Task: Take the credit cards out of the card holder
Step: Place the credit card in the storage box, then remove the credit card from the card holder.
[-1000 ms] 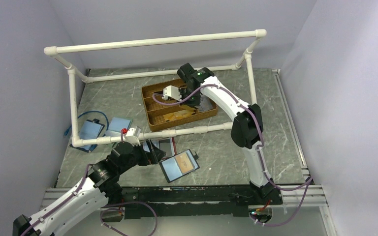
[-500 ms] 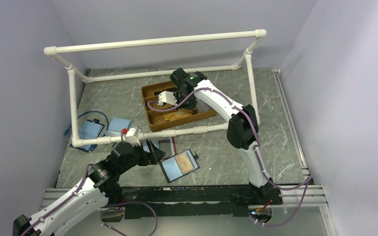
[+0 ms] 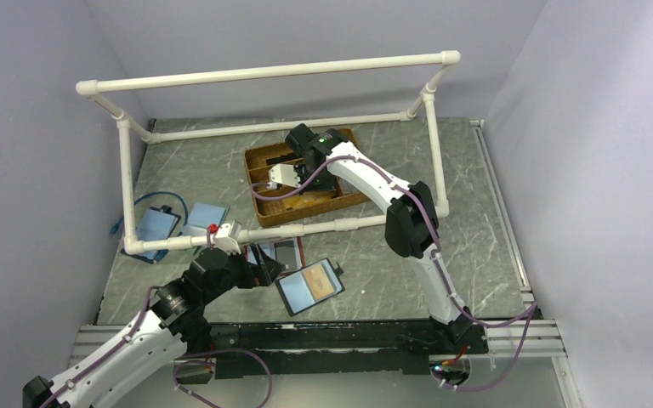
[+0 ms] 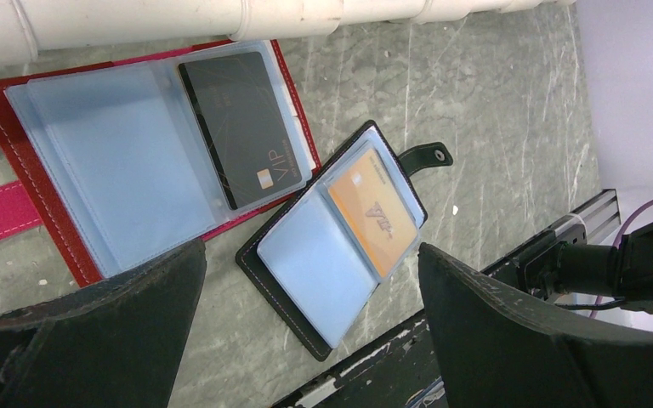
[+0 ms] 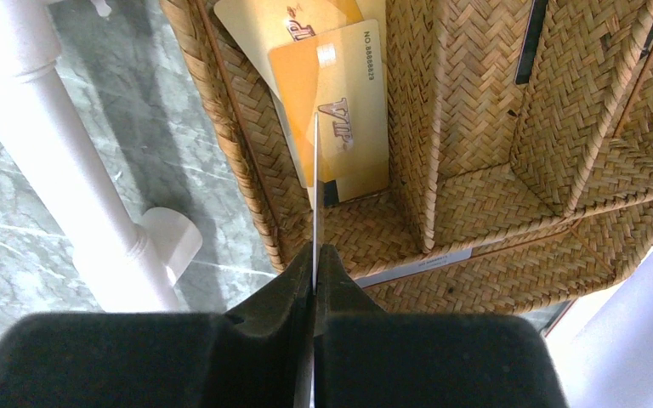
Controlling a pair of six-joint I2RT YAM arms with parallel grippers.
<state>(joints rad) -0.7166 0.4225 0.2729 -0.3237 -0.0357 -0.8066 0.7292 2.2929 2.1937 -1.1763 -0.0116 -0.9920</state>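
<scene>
My left gripper (image 4: 310,259) is opened as wide as it goes and holds nothing. In the left wrist view, its two dark fingers (image 4: 102,340) stand at the lower left and lower right of the frame. Between them, on the grey marbled table (image 4: 493,102), lies the card holder (image 4: 298,255). It is black-edged and lies open and flat, near the middle of the frame. Its left half shows an empty blue sleeve, and its right half has an orange card (image 4: 372,211) inside the sleeve. The closing strap (image 4: 425,156) points to the upper right.

Just beside it, at the upper left, the red-edged holder (image 4: 110,170) also lies open, with a dark card (image 4: 242,127) in its right half. The white pipe frame (image 4: 136,21) runs along the top edge.

My right gripper (image 5: 315,255) is closed on a thin card (image 5: 315,170), which I see only edge-on, so I cannot tell its colour. It stands over the woven tray (image 5: 476,102), above the left compartment. There a second orange card (image 5: 349,110) lies on a paler card (image 5: 255,25). In the top view, this tray is in the upper middle, well apart from the card holder.
</scene>
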